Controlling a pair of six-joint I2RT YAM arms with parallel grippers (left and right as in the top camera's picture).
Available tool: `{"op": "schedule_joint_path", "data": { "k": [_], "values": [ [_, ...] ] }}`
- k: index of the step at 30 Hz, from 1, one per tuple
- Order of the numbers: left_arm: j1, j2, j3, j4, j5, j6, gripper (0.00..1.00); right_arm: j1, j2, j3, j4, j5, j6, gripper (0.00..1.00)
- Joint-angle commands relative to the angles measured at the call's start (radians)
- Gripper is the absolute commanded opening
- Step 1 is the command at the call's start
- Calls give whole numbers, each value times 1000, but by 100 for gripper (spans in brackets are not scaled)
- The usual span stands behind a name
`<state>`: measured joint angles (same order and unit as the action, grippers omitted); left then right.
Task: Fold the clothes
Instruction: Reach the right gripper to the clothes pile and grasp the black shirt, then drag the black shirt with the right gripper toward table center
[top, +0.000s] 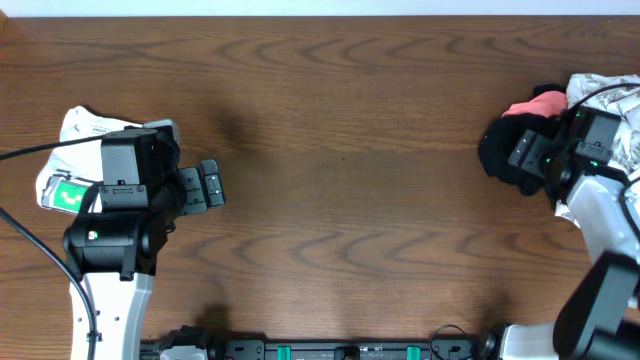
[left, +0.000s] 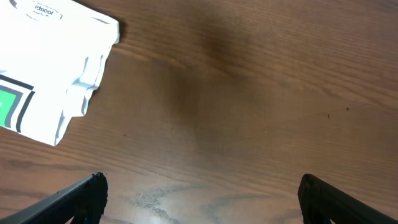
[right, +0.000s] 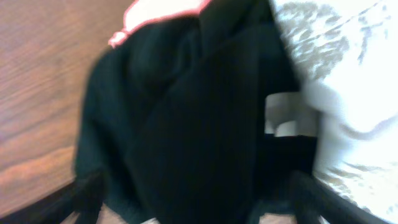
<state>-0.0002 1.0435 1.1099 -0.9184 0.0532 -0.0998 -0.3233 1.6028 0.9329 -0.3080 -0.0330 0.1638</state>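
- the black garment (right: 186, 124) lies bunched at the right edge of the table (top: 350, 150), on the table-centre side of a heap; a pink cloth (top: 540, 103) touches its far side and a white patterned cloth (right: 348, 93) lies against its outer side
- the garment sits right under the right claw (right: 196, 186) and fills the space between its two fingers; the claw's reach points from the heap toward the middle of the table
- the garment is crumpled into a lump, so no long axis can be read; no hem, sleeve or collar shows, only a small pale tag near the white cloth
- the right arm is far the nearer; the left arm is well apart, across the table
- right claw: fingers spread wide to either side of the black cloth, not yet pinched on it; the wrist view is blurred, so i cannot tell if the tips touch the fabric
- right arm: bent in from the near right corner, wrist low over the heap
- left claw (left: 202, 182): released, fingers wide with bare wood between them, holding nothing; it hangs just beside a folded white shirt (left: 50, 56) with a green print
- judgement: the coming move is a pinch on the black lump and a drag toward the open middle; the risk is catching the pink cloth too
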Motion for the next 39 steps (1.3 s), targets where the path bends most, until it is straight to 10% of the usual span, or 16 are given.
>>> {"op": "schedule_joint_path", "data": {
  "k": [1,5,17,22,30,39],
  "values": [
    [2,0,21,6,9,17,98,-5,62,16,34,-2,73,67],
    [2,0,21,10,10,17,98,-5,31,25,74,-87,101,2],
    [2,0,21,19,10,17,98,115,-264,446,-280,-521,-175,1],
    [2,0,21,18,10,17,98,231,-278,501,-426,-286,-234,2],
    [2,0,21,18,10,16,98,237,-277,552,-379,-755,-340,1],
    [2,0,21,19,10,16,98,237,-277,745,-177,-983,-126,8]
  ]
}}
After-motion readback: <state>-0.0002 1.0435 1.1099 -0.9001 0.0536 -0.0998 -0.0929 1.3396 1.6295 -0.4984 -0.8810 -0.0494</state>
